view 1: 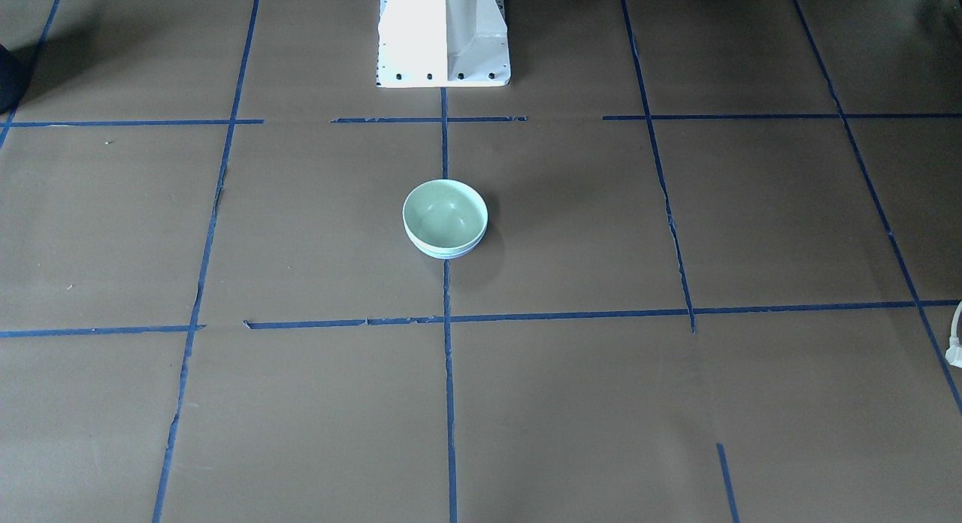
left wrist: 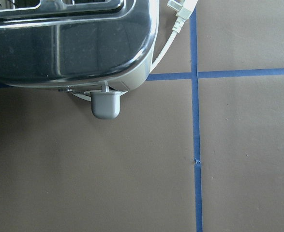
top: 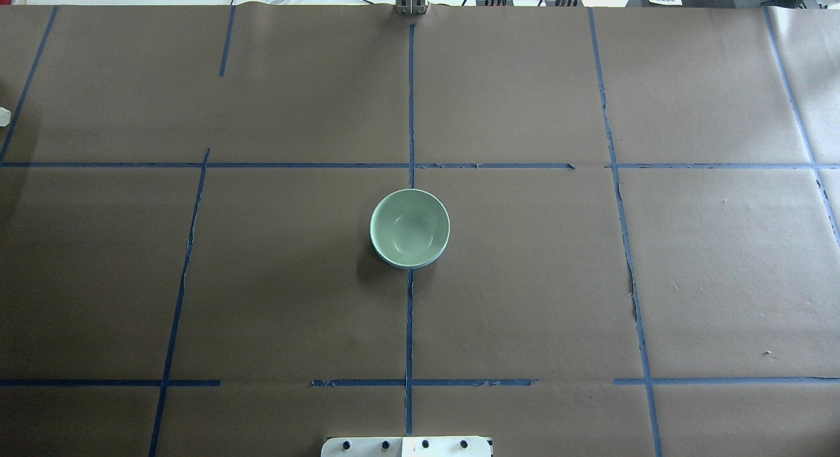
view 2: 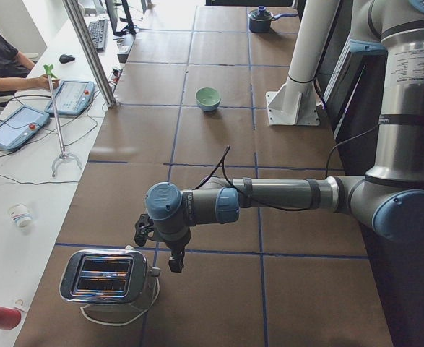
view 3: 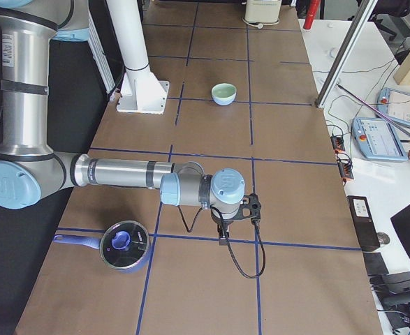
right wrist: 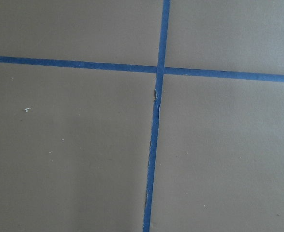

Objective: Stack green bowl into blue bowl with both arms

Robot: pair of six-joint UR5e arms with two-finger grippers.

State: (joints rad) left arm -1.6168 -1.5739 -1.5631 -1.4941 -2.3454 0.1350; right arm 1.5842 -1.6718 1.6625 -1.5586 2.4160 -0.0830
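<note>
Surface: brown paper-covered table (top: 525, 280) marked with a blue tape grid.
Left gripper (view 2: 170, 254): at the table's left end, just beside the toaster (view 2: 107, 278); open or closed cannot be told.
Right gripper (view 3: 221, 223): at the right end, near the pot (view 3: 124, 246); likewise cannot be told.
Green bowl (top: 409, 226): table centre, nested upright inside the blue bowl (view 1: 447, 254), well apart from both grippers.
Progress: stacking appears complete; no step evidently remains.

Blocked just beside the left gripper (view 2: 157, 249) by a toaster (view 2: 107, 278). Crowded near the right gripper (view 3: 238, 222) by a lidded pot (view 3: 124, 246). Open from both across to the far-off bowls (top: 409, 228).
</note>
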